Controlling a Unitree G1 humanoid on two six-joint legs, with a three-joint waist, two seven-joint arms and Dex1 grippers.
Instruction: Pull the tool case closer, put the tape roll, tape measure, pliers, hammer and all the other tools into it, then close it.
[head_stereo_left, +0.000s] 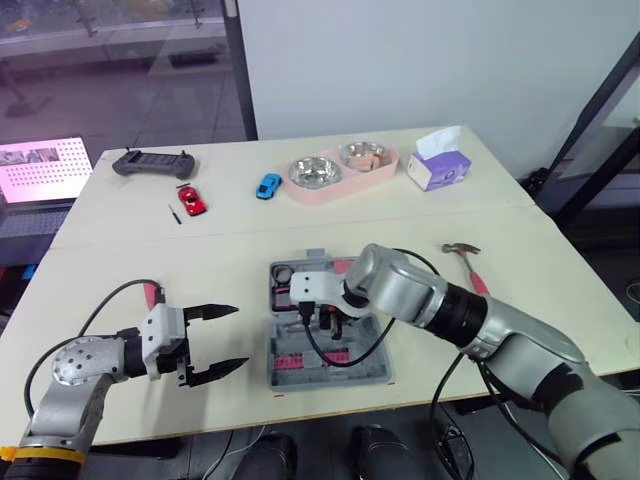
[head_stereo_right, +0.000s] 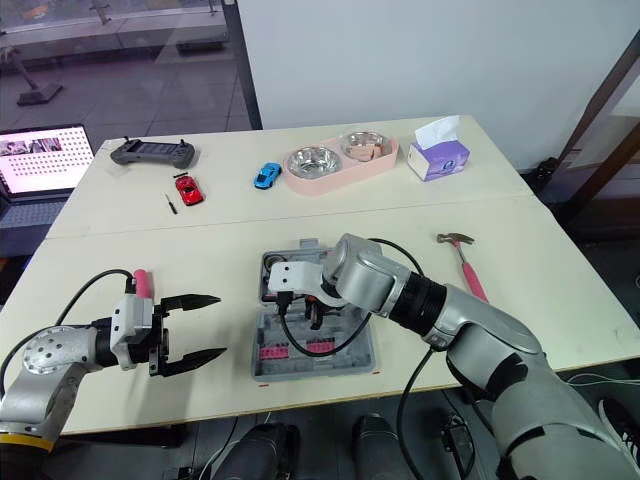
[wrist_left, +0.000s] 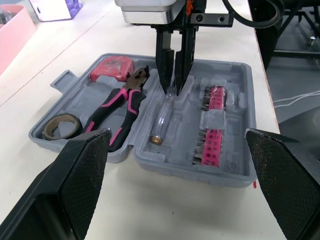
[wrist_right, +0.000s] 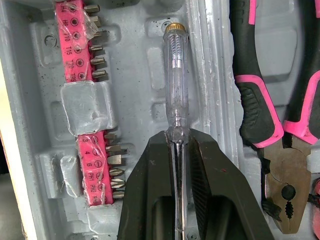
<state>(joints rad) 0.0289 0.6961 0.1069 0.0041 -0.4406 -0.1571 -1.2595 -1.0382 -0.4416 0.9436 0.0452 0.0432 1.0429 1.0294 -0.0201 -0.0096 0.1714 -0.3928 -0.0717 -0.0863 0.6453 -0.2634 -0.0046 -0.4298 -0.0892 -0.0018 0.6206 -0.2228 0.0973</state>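
Tool case (wrist_left: 170, 157) lies open at bench (head_stereo_left: 150, 270) front-centre. Right end effector (wrist_right: 177, 137) clamps the tester screwdriver (wrist_right: 176, 85) by its shaft, long axis along the slot below. Left end effector (head_stereo_left: 238, 337) is open, left of the case. Hammer (head_stereo_left: 465, 262) lies outside to the right; right arm nearer.

right hand (wrist_left: 174, 89) on clear screwdriver (wrist_left: 162, 119) in open tool case (wrist_left: 165, 164)

Silver arms (head_stereo_left: 510, 335), white wrist blocks (head_stereo_left: 160, 335), black fingers (head_stereo_left: 215, 312) (looping black cables (head_stereo_left: 335, 363))
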